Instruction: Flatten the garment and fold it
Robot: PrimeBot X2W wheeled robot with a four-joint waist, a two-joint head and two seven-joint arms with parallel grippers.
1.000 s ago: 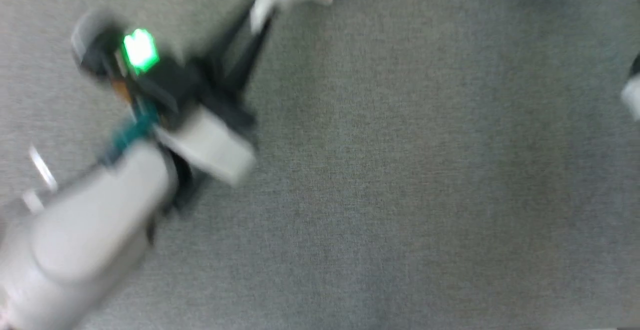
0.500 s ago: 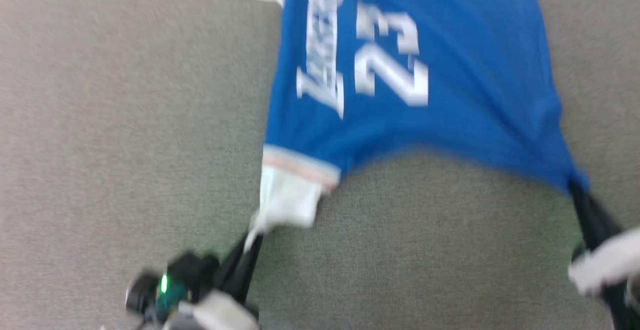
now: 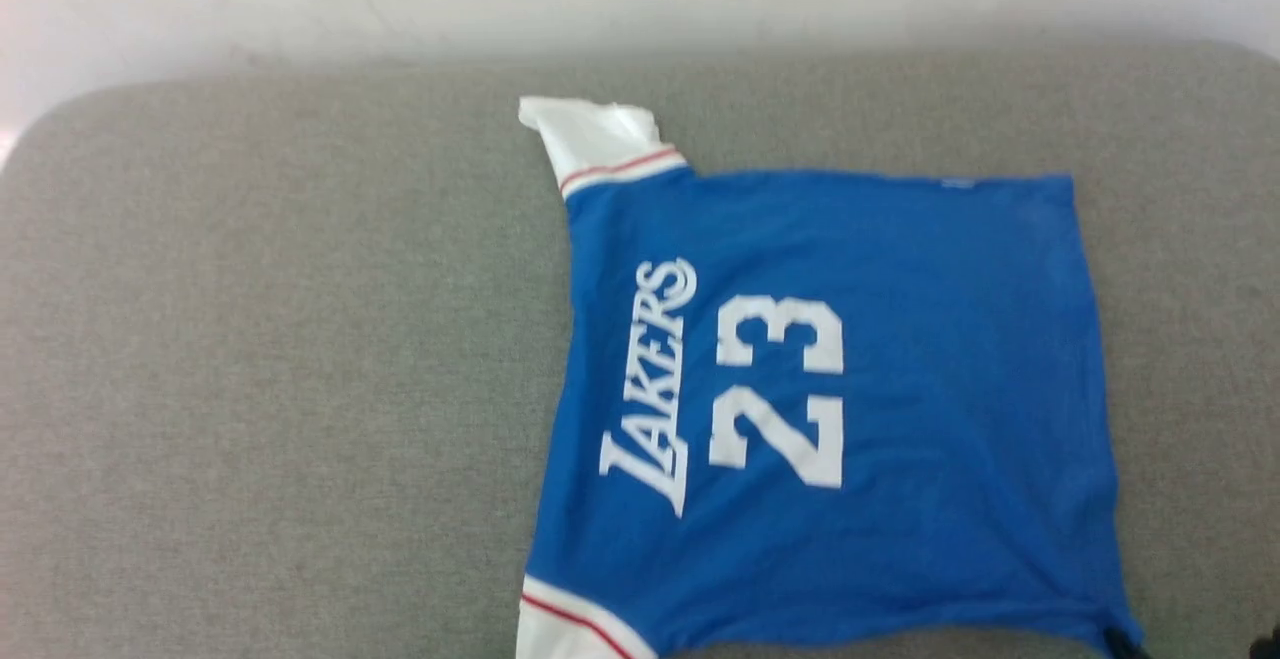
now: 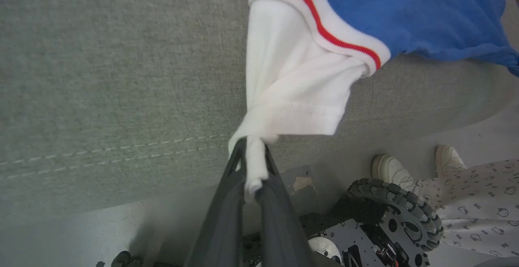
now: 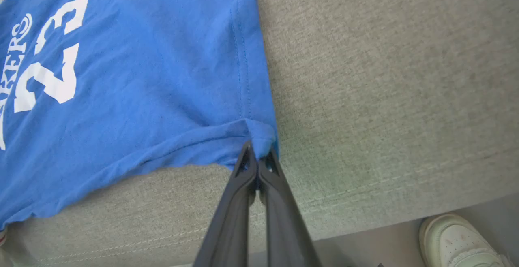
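While the left gripper (image 4: 253, 159) pinches the near white sleeve (image 4: 292, 88) and the right gripper (image 5: 257, 159) pinches the near hem corner (image 5: 259, 135), the garment (image 3: 830, 389) lies spread on the grey cushion (image 3: 280, 339) beyond both, its long axis running left to right.

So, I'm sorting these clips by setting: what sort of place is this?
Likely an indoor room, perhaps a lounge or a test space: a jersey lies on a wide grey upholstered seat with stitched seams, above a smooth pale floor, and a person's white trainers stand close by.
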